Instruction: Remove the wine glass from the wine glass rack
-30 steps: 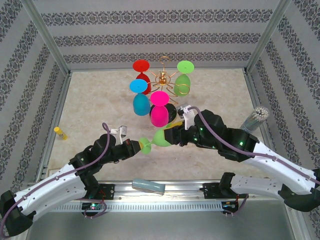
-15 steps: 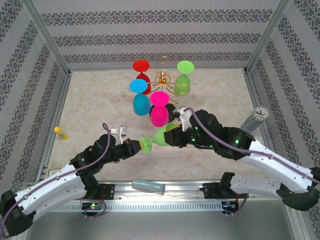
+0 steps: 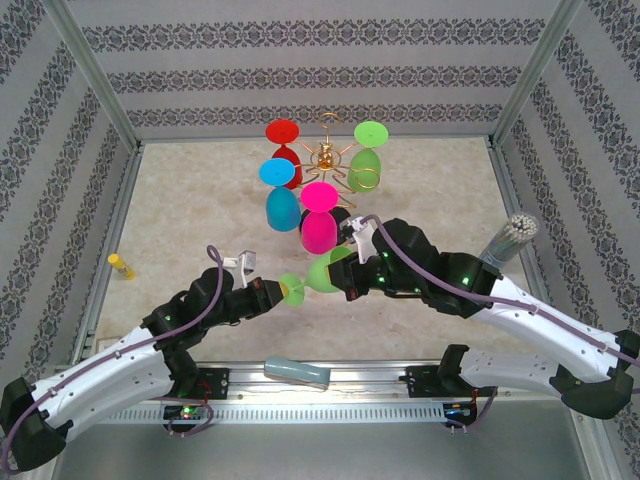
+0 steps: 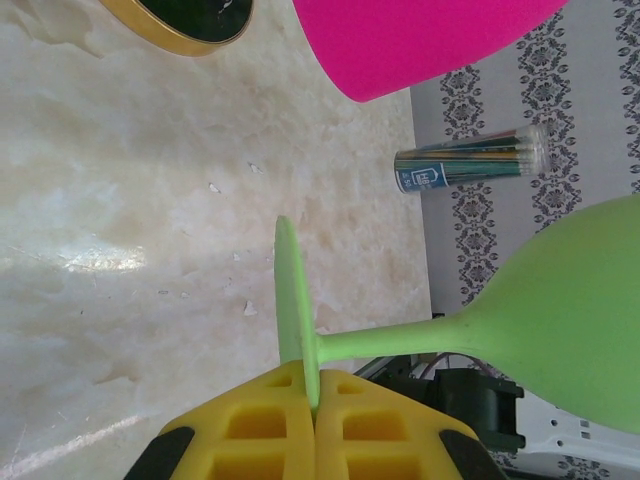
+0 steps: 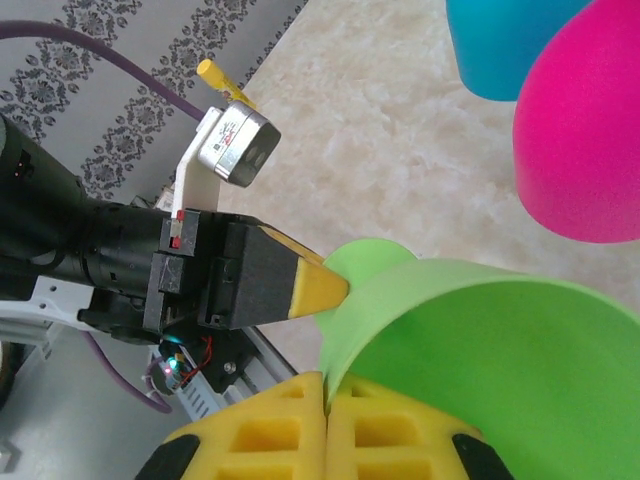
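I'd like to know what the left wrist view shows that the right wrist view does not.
Left wrist: the rack's gold-rimmed black base, a tube of sticks, the stem of the green wine glass. Right wrist: a blue glass, a yellow marker, the right end effector shut on the green glass's rim. Both: the glass itself, the left end effector shut on its foot, the pink glass, the marbled table.
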{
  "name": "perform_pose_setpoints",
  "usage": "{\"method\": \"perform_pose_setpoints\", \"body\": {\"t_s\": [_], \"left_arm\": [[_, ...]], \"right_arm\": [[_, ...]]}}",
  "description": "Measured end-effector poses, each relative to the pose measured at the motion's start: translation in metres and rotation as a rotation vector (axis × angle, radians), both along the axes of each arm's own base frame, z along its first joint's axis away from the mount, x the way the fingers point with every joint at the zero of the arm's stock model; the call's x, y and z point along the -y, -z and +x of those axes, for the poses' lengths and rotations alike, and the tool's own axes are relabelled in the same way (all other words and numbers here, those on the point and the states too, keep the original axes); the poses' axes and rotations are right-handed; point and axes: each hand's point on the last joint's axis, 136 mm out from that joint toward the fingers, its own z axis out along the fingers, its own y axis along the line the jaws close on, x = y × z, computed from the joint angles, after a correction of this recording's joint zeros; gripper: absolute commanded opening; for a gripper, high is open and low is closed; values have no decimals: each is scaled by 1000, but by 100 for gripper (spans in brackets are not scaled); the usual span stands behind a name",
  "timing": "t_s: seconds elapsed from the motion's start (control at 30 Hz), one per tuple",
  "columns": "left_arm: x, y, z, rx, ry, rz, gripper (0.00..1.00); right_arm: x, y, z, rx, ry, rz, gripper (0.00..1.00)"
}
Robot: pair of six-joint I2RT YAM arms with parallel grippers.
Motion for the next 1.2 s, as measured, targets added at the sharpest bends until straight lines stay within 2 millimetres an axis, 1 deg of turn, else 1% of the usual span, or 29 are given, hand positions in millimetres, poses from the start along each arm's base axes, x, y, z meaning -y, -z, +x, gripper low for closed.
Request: {"method": "perform_pose_setpoints", "body": {"t_s": [0.1,0.17,0.2,0.27,0.3,0.33,0.4,0.47,0.6,0.77,0.93,1.07,1.2], "left_arm": [[0,1,0,0,1,4,0],[0,1,1,1,-1,7,7],[0,0,1,1,-1,9,13],[0,-1,1,5,1,13,18],[0,-2,1,6,2,12,23],[0,-3,2,10,2,12,27],[1,-5,2,13,2,9,29],[1,-6,2,14,-1,8,38],[0,-7,3,16,-3,8,44],[-6,-8,4,14,-24,52,45],[-17,-21,8,47,-53,130,45],[-27,-30,12,79,-76,206,45],[-37,-28,16,101,-93,291,45]], "right_arm": [[0,1,0,-1,0,-1,0],[0,1,0,0,1,-1,0],[1,2,0,1,2,-1,0],[2,2,0,4,6,-2,0],[2,2,0,4,7,-3,0],[3,3,1,4,8,-4,0],[3,4,2,8,16,-9,0],[6,7,4,11,30,-20,0],[10,18,6,9,51,-53,0],[19,27,10,12,87,-102,0],[30,37,15,17,132,-164,0],[39,52,19,7,164,-246,0],[49,70,22,-9,192,-349,0]]}}
